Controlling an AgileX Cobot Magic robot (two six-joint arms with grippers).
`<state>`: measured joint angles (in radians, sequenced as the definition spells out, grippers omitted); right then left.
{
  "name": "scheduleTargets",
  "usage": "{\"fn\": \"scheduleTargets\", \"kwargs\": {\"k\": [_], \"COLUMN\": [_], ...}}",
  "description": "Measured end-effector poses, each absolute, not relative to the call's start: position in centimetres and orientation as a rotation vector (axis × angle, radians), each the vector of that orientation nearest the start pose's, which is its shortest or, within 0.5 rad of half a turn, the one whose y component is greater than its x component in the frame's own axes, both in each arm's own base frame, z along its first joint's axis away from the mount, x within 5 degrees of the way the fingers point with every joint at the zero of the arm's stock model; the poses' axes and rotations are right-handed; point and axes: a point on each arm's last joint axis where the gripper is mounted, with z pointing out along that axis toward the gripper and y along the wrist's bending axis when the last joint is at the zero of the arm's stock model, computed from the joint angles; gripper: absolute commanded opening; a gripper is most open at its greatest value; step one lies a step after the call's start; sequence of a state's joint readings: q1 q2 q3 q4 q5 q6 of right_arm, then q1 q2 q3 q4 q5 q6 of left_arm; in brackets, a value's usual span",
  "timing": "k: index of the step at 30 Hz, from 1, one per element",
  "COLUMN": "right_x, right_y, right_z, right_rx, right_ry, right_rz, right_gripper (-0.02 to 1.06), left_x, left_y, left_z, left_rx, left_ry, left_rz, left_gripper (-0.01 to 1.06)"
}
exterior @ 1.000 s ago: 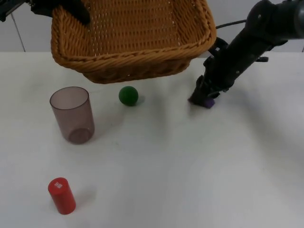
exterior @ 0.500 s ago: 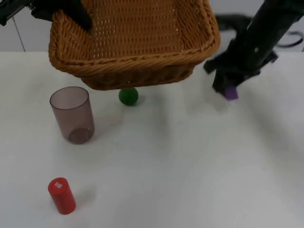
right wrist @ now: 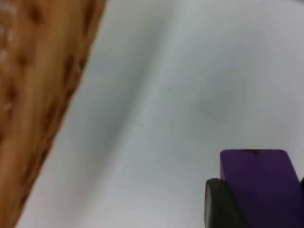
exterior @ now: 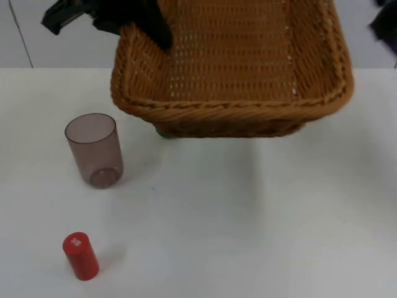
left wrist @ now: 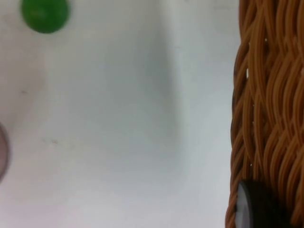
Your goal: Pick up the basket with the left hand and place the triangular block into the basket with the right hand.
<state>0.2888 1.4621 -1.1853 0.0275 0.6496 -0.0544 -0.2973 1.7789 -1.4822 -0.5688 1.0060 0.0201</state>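
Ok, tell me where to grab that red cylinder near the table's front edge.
Take the red cylinder across its round side wall, about mid-height, coming down from above. It stands upright and apart from the cup, so both flanks are free for the fingers.

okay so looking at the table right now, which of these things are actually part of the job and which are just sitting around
Part of the job:
- wicker basket, held up off the table by the left gripper at its rim
- purple block, held in the right gripper beside the basket

Just lying about:
- clear cup, upright
- red cylinder
- green ball, on the table under the basket
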Motion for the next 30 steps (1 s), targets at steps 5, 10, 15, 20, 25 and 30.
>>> {"fn": "scheduleTargets", "kwargs": {"k": [5,10,15,20,25,30], "right_x": [26.4,23.2,22.2,21.9,21.4,21.5], "right_y": [7.7,6.7,6.4,6.7,8.2,10.7], "right_z": [35.8,38.7,39.6,39.3,39.3,38.6], "right_rx": [-0.360,-0.325,-0.298,-0.311,-0.406,-0.529], "right_ry": [2.295,2.222,2.193,2.211,2.198,2.199], "right_rz": [0.111,0.119,0.139,0.153,0.183,0.226], "right_gripper": [0.07,0.07,0.07,0.07,0.07,0.07], "left_x": [34.9,35.0,34.7,34.6,34.5,34.5], "left_y": [-16.2,-17.7,-19.5,-20.9,-22.0,-22.5], "left_z": [28.2,26.3,24.7,23.0,21.6,21.7], "left_rx": [0.167,0.212,0.252,0.250,0.235,0.207], "left_ry": [2.772,2.827,2.870,2.909,2.949,2.935], "left_rz": [-0.820,-0.804,-0.803,-0.799,-0.834,-0.929], "left_gripper": [0.00,0.00,0.00,0.00,0.00,0.00]}}
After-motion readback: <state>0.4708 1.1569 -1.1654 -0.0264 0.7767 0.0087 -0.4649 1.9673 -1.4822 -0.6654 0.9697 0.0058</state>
